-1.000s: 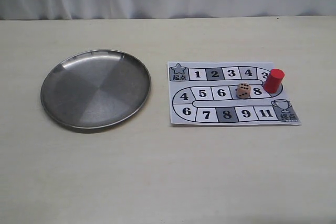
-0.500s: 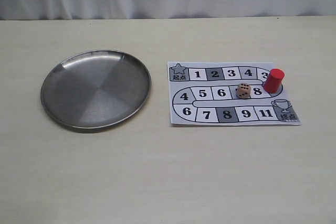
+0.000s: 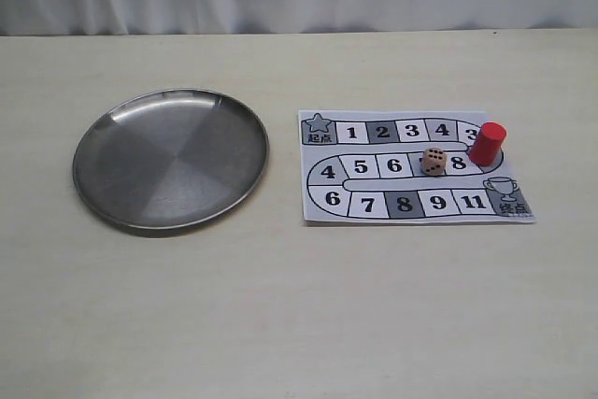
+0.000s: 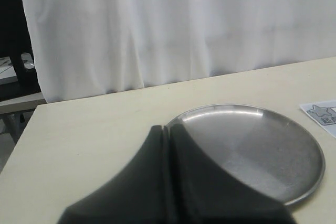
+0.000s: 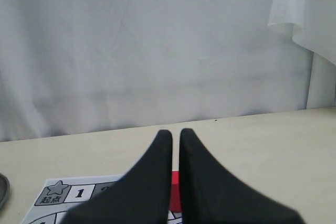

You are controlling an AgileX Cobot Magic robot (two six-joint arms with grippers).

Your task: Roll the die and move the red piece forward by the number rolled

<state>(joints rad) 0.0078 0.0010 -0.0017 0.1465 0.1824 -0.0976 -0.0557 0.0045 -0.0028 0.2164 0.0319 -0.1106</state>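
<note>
The tan die (image 3: 433, 161) rests on the paper game board (image 3: 411, 205), in the middle row between squares 6 and 8. The red piece (image 3: 487, 143) stands upright at the board's right bend, just right of the die. Neither gripper shows in the exterior view. In the right wrist view my right gripper (image 5: 176, 132) is shut to a thin slit with nothing held, and a strip of the red piece (image 5: 175, 192) shows far beyond it. My left gripper (image 4: 168, 128) is shut and empty, held above table height with the metal plate (image 4: 262, 150) ahead of it.
A round steel plate (image 3: 170, 158) lies empty on the left of the beige table, a hand's width from the board. A white curtain closes off the table's far edge. The board's start corner (image 4: 321, 113) peeks into the left wrist view.
</note>
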